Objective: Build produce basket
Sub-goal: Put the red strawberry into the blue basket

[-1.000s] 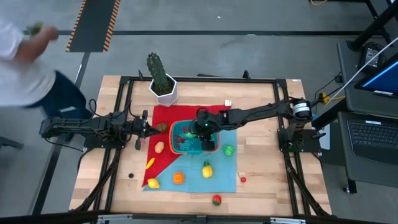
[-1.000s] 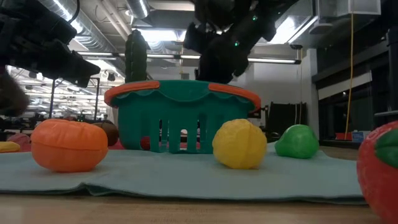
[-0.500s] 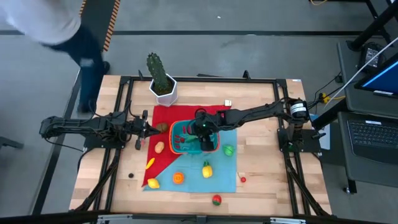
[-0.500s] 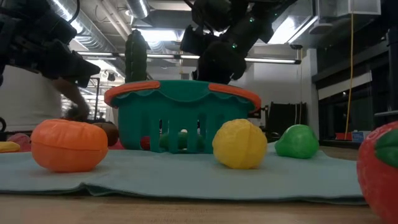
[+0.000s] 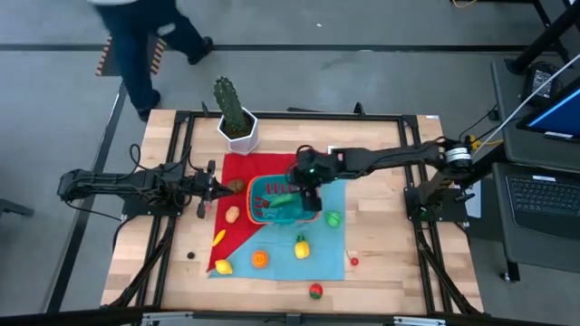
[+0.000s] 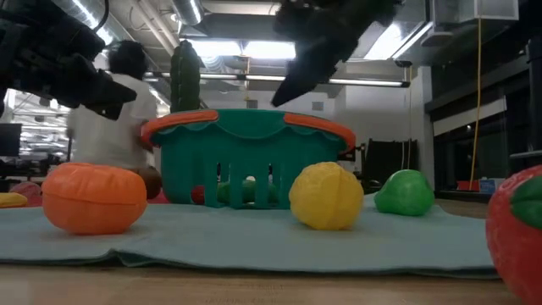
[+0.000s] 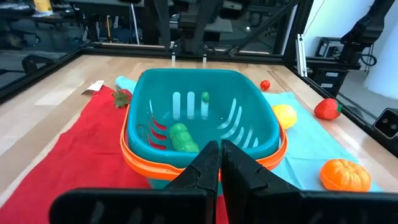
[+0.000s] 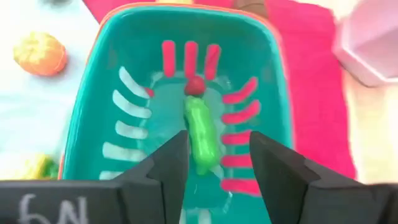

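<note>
The teal basket [image 5: 279,203] with its orange rim stands on a red and light-blue cloth [image 5: 331,244] at the table's middle. On its floor lie a green vegetable [image 8: 202,135] and a small red piece [image 8: 194,86]. My right gripper [image 8: 214,158] hangs open above the basket's right half [image 5: 308,184], with nothing between its fingers. Around the basket lies loose produce: an orange [image 5: 260,259], a yellow fruit [image 5: 301,245], a green one [image 5: 333,218], a strawberry [image 5: 315,291] and a brown potato [image 5: 233,215]. My left gripper [image 5: 210,187] waits shut, left of the basket.
A cactus in a white pot [image 5: 237,129] stands at the far side, behind the cloth. A banana [image 5: 218,237], a lemon [image 5: 223,266] and a tiny red piece [image 5: 353,261] lie toward the near edge. A person [image 5: 145,36] walks on the floor beyond the far left corner.
My right gripper has risen out of the basket and drawn back toward the table's right edge. The green vegetable, hidden under it before, now shows lying on the basket's floor. The person beyond the table has walked along its far left.
</note>
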